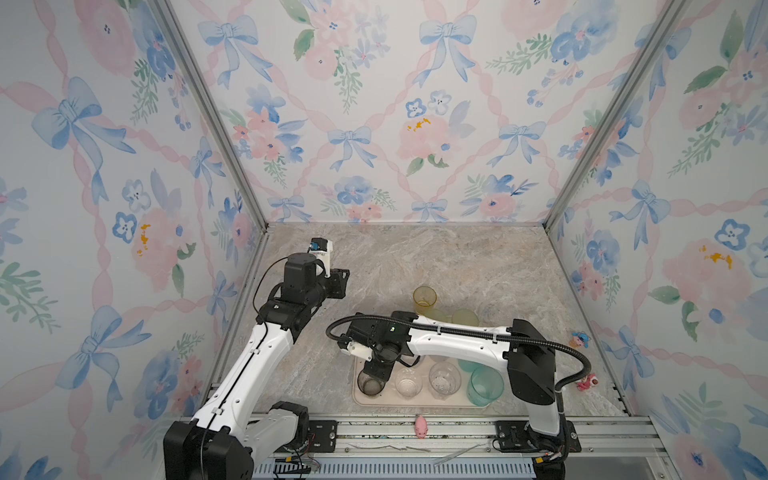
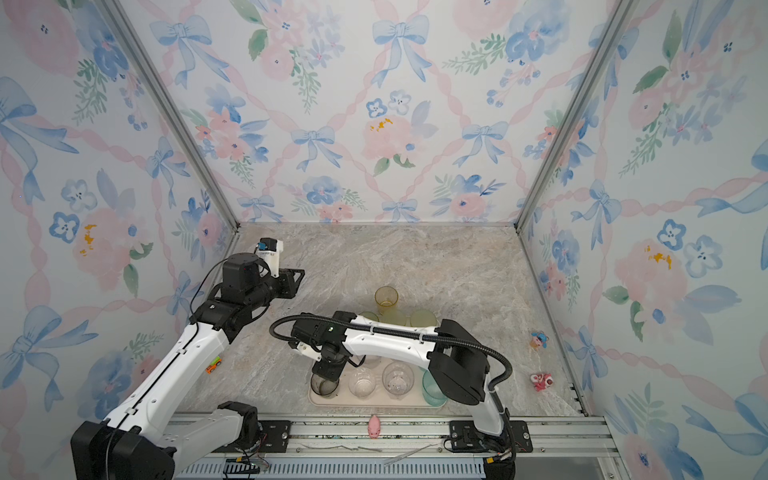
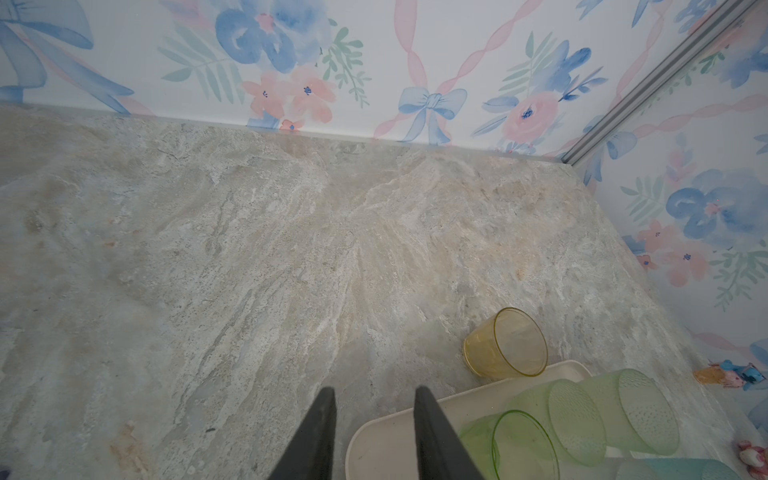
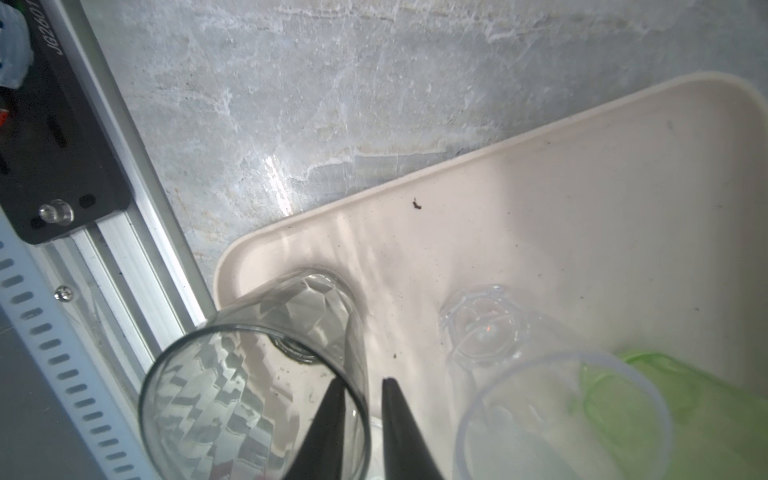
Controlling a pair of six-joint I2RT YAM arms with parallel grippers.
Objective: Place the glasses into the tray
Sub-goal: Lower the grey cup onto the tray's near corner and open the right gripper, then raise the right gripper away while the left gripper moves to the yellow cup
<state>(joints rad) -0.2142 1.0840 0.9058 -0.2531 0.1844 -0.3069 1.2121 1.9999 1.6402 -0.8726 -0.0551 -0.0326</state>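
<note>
The cream tray (image 1: pixel 415 402) (image 2: pixel 374 405) lies near the table's front edge. A smoky grey glass (image 1: pixel 371 384) (image 4: pixel 249 374) stands upright in its front-left corner. My right gripper (image 1: pixel 376 371) (image 4: pixel 363 380) straddles the rim of this glass, one finger inside and one outside, jaws slightly apart. Beside the grey glass stand two clear glasses (image 1: pixel 408 383) (image 1: pixel 444 380) and a teal glass (image 1: pixel 484 386). Pale green glasses (image 3: pixel 577 419) fill the tray's far side. An amber glass (image 1: pixel 424 300) (image 3: pixel 505 343) stands on the table just beyond the tray. My left gripper (image 1: pixel 338 284) (image 3: pixel 372 390) hovers open and empty at the left.
A pink pig toy (image 1: pixel 421 427) sits on the front rail. Two small figurines (image 1: pixel 579 338) (image 1: pixel 586 381) stand by the right wall, and an orange toy car (image 2: pixel 213 365) lies under my left arm. My right arm spans the tray, hiding its middle.
</note>
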